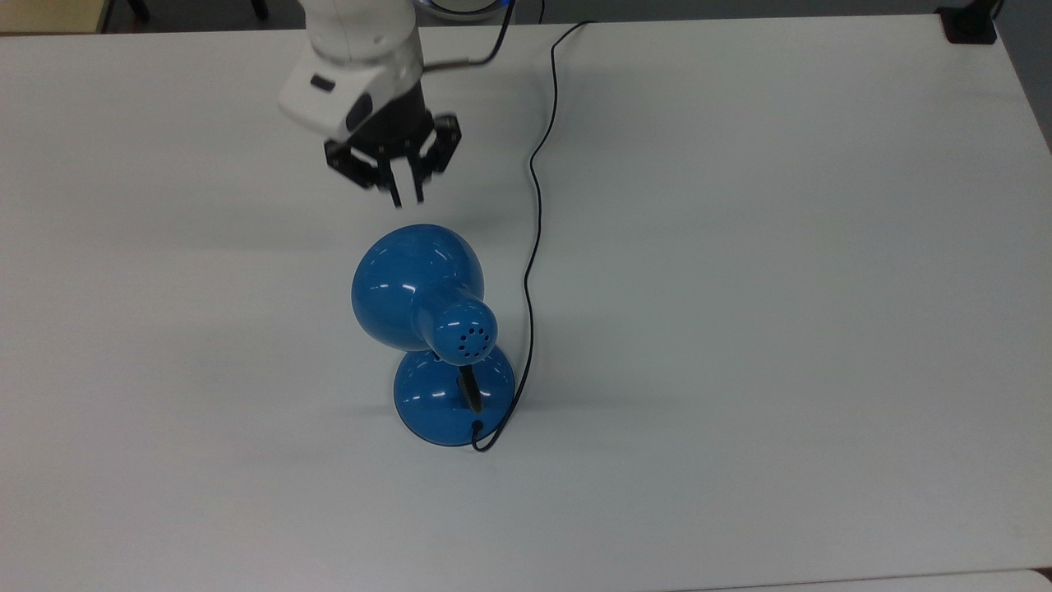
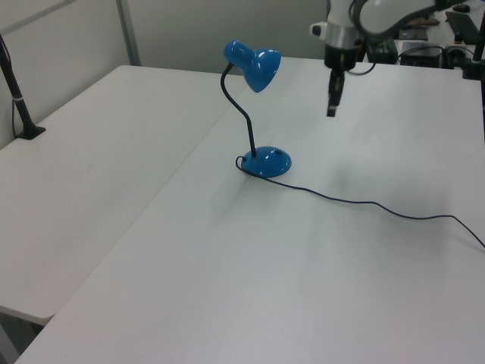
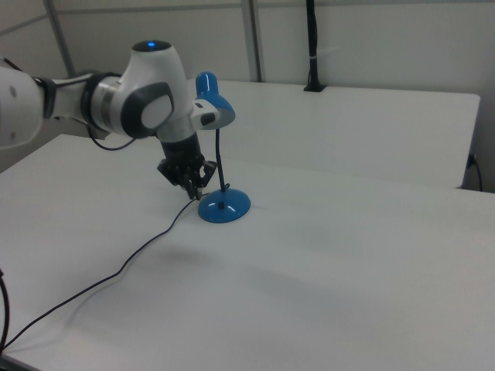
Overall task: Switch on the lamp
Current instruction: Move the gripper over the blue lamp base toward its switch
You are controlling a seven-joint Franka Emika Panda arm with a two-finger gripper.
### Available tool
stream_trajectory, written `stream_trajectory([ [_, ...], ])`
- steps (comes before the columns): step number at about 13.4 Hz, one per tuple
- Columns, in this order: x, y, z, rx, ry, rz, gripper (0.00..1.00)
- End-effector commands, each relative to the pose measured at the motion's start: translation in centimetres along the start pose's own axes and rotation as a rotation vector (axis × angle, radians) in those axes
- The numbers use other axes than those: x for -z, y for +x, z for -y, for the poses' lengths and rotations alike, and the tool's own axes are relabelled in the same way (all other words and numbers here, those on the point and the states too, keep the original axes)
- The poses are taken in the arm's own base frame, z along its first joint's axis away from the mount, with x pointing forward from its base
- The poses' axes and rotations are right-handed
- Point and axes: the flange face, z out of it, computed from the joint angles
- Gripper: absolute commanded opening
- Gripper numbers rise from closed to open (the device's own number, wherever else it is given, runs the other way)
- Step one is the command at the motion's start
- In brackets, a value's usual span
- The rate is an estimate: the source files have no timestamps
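Note:
The blue lamp stands mid-table, its bell shade point(image 1: 411, 284) tilted over the round base point(image 1: 431, 407), with a black cord point(image 1: 538, 189) running off to the far edge. No light shows from the shade. My gripper point(image 1: 408, 200) hangs point-down just beyond the shade's far rim in the top view, apart from it, fingers drawn together with only a slim gap and nothing between them. In the left view the gripper point(image 2: 331, 112) hovers to the right of the lamp point(image 2: 256, 64), well above the table. In the right view the gripper point(image 3: 193, 193) is beside the lamp's base point(image 3: 224, 206).
The white table point(image 1: 781, 345) stretches wide on every side of the lamp. A black clamp point(image 1: 970, 25) sits at the top view's far right corner. A second table with a black post point(image 2: 19, 98) adjoins on the left view's left.

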Motion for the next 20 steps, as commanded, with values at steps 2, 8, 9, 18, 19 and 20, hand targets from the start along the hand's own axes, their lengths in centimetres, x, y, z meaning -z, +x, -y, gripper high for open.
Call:
stream_trajectory([
  [2,-3.1,1.8,-1.1,-0.055,-0.016,-0.121,0.00],
  [8,-5.8,3.0,-1.9,-0.068,-0.043,-0.205,0.00],
  [9,-7.1,3.2,-2.1,-0.071,-0.046,-0.217,0.00],
  [18,-10.4,4.2,-2.1,-0.089,-0.057,-0.292,0.00],
  [19,-10.4,4.2,-2.1,-0.101,-0.047,-0.295,0.00],
  [20,-10.4,4.4,-1.6,-0.104,-0.038,-0.304,0.00],
])
